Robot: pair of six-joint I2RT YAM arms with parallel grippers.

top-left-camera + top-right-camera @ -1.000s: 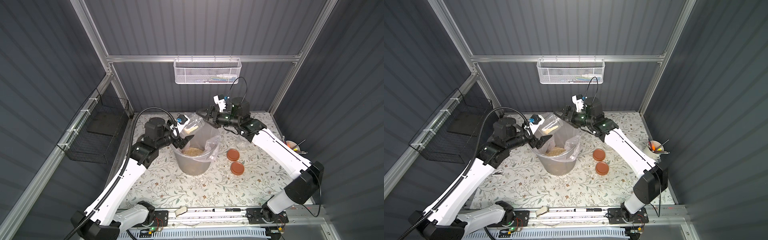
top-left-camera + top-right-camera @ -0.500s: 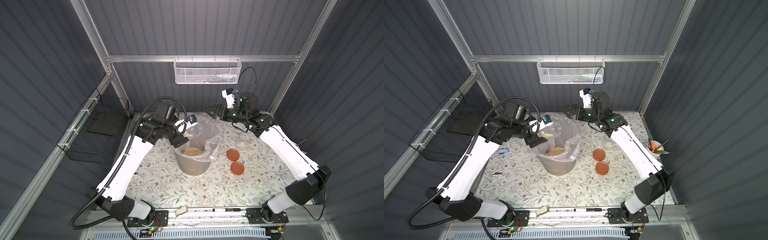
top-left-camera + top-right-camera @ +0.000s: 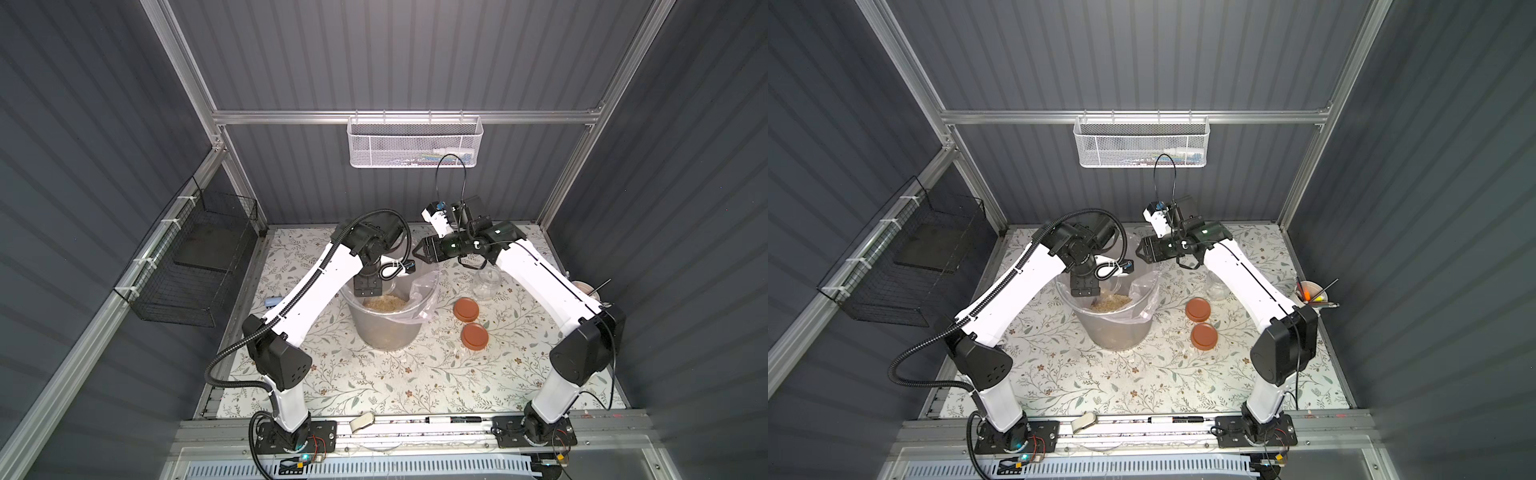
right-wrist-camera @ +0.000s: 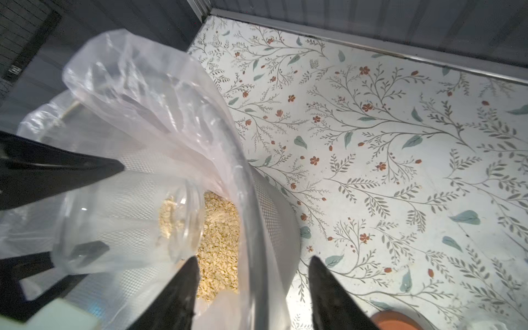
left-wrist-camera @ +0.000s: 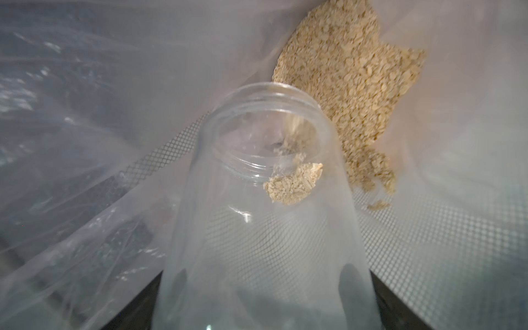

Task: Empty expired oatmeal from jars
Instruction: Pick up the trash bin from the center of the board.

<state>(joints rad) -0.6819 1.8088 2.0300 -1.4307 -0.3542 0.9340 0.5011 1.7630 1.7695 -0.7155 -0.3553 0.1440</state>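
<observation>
The oatmeal (image 5: 345,85) lies mostly as a pale heap at the bottom of the lined bin (image 3: 386,332). A small clump (image 5: 294,183) clings inside the shoulder of the jar (image 5: 265,223), just short of its mouth. That jar is tipped mouth-down inside the bin, above the heap. The left gripper (image 3: 366,287) is clamped on its base end, one black finger (image 4: 57,174) lying along the glass.

We judge the step in hand to be the tail of the pour from this jar, with only the clump left to shake loose. To do it well, we would hold the mouth well inside the liner (image 4: 160,94) and steepen the tilt. A short, gentle shake should then drop the clump onto the heap and not onto the rim. The grip wants to be firm, since smooth glass held upside down can slide.

The right gripper (image 4: 253,260) hovers at the bin's edge with its fingers apart. The rim and the raised fold of liner run between them, and as far as we can see they touch neither. We would use it to hold that fold back from the jar's mouth.

Farther out on the table (image 3: 415,374), the second jar (image 3: 488,282) stands upright without a lid. It looks empty, though we cannot be sure. Two orange lids (image 3: 466,309) lie near it
</observation>
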